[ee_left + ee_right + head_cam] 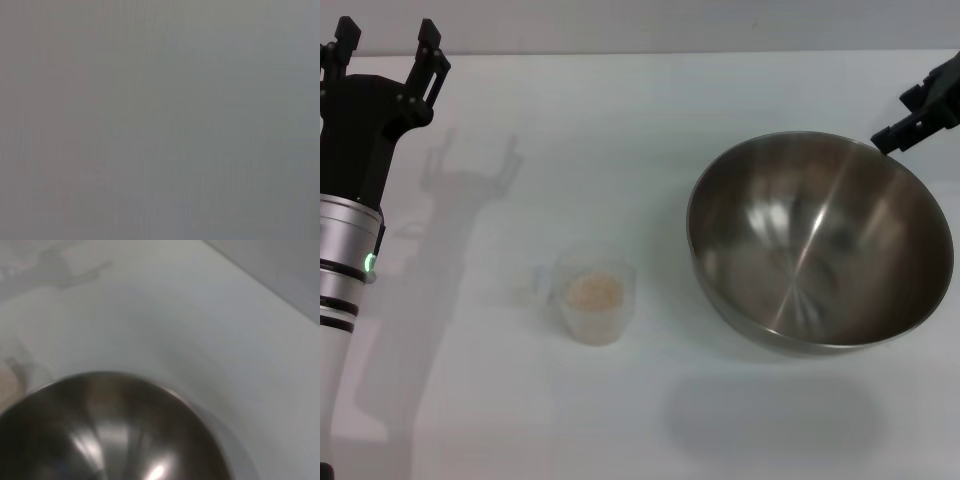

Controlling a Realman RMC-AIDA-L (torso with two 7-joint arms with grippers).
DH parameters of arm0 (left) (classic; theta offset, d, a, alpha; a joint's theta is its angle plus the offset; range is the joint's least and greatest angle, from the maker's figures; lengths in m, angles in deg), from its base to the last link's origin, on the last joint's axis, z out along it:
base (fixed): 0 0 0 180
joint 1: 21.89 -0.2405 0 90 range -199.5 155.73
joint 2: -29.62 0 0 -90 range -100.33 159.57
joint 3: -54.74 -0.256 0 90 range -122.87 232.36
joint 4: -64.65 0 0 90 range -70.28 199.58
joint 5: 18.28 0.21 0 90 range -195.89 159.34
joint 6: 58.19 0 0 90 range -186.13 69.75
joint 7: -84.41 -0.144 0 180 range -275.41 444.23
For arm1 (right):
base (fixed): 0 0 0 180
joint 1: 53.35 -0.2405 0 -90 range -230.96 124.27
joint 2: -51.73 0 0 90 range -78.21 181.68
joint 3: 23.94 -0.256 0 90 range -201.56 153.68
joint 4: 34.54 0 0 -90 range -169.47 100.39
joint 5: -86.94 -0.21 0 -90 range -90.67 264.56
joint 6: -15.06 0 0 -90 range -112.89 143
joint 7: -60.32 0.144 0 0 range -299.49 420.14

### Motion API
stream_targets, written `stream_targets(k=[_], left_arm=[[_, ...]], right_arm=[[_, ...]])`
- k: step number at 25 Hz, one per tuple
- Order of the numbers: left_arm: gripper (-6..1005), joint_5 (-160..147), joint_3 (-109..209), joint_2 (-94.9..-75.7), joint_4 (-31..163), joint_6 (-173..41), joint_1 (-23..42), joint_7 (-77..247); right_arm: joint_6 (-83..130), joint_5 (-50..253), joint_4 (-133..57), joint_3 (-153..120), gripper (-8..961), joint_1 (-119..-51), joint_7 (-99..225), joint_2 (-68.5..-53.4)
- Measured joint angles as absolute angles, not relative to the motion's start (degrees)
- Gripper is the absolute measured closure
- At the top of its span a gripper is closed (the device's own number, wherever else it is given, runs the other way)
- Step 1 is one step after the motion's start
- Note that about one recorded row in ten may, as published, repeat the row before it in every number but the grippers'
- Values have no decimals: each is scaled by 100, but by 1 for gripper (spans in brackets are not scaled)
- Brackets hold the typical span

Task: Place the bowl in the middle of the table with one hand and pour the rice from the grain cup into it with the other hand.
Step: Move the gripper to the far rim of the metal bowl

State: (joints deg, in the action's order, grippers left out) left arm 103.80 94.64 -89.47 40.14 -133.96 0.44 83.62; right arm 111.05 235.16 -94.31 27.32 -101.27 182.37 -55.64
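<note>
At the far right rim of the bowl (820, 240), the right gripper (892, 138) reached in from the picture's edge; its dark fingers (900, 130) met the rim, open and not clamped on it, though the contact was only partly visible. That wide steel bowl stood on the white worktop, with a soft shadow in front of it. Its shiny inside filled the lower part of the right wrist view (110, 435). To its left, well apart, the grain cup (592, 297) stood upright with rice (594, 292) heaped inside. Farther left, the left gripper (386, 45) hovered near the far left corner, its fingers (430, 62) spread apart and holding nothing. The left wrist view showed only plain grey.
</note>
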Motion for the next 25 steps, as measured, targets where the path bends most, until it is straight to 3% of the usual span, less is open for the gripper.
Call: stream_targets(k=[25], left_arm=[[161,10380,9530,-8938,4022,-13404,61,8362]], right_arm=[[10989,23695,-9189,3357,231,-9774,18486,-5764]])
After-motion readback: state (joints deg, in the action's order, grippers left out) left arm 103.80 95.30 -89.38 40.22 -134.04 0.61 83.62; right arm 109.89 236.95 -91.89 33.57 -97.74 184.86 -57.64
